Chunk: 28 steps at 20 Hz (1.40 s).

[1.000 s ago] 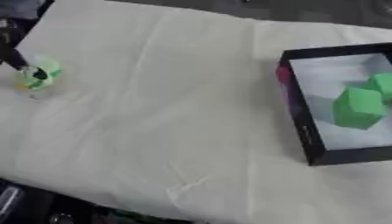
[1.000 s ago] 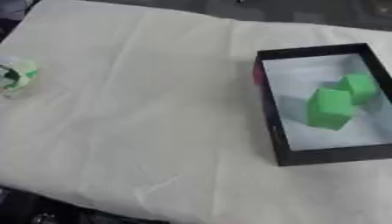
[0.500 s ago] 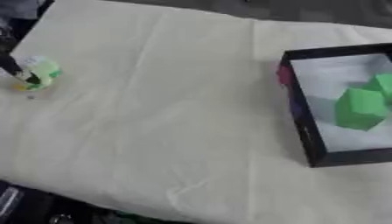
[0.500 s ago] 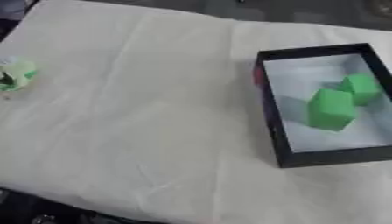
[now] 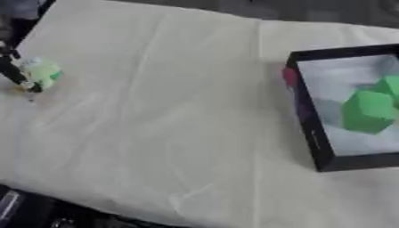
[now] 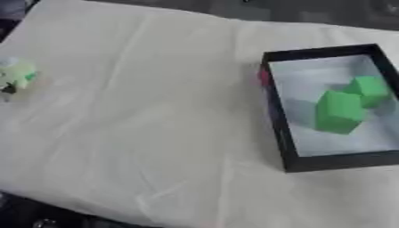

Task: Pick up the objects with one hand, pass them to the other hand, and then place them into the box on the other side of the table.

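At the surface's (image 5: pixel 179 116) far left edge we see our left hand (image 5: pixel 15 73) against a pale green object (image 5: pixel 43 71); we cannot tell how its fingers sit. The black box (image 6: pixel 280 133) at right holds two green blocks (image 6: pixel 340 110).

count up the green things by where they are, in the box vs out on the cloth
Green blocks in the box: 2 (larger block, smaller block)
Pale green object on the cloth, at the left edge: 1
Total: 3
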{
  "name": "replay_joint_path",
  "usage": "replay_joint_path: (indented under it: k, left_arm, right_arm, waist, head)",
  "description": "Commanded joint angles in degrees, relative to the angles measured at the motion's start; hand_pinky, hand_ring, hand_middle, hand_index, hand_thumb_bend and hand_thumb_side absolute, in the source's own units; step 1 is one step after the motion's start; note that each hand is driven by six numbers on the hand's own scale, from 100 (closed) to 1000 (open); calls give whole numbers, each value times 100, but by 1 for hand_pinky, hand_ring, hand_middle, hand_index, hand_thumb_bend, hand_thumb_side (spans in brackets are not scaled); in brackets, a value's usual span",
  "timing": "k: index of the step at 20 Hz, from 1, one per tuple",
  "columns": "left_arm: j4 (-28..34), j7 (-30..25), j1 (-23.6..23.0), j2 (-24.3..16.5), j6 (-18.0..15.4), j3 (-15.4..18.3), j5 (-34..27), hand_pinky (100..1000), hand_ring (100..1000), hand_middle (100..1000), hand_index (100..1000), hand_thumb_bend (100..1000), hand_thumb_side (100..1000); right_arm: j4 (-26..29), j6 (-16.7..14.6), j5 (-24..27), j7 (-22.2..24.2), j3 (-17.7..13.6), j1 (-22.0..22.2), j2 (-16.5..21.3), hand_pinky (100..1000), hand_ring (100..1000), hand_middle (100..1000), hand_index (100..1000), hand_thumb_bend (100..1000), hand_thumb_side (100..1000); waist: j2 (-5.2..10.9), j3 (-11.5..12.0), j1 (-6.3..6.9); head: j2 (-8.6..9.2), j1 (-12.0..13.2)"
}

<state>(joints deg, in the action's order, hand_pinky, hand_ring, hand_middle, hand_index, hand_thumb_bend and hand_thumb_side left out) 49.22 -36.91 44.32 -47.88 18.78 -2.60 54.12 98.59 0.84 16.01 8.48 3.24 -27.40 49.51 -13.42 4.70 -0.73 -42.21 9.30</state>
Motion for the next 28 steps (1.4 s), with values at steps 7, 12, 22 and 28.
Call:
replay_joint_path:
  k: [7,12,22,28]
  left_arm:
    - [-187,227,187,7,10,-30,503,853,863,815,799,395,288]
    - [-238,230,226,56,25,-41,453,838,841,766,671,188,261]
    - [527,559,267,-73,193,-152,431,800,785,681,553,131,191]
    - [1325,635,188,-186,169,-320,326,790,768,659,536,126,172]
  right_arm:
    - [-42,-29,-92,66,-35,-92,81,998,1000,1000,1000,100,470]
    - [-70,-33,-116,79,-32,-89,71,998,1000,1000,1000,100,470]
    - [-95,-29,-43,54,-54,-77,113,999,1000,1000,1000,100,470]
    - [-81,-34,21,32,-70,-69,143,999,1000,1000,1000,100,470]
  waist:
    - [-14,-25,-14]
    - [-10,-27,-7]
    - [62,3,12]
    - [115,5,17]
  head:
    - [34,71]
    - [8,38]
    - [-8,-172]
    - [-5,-286]
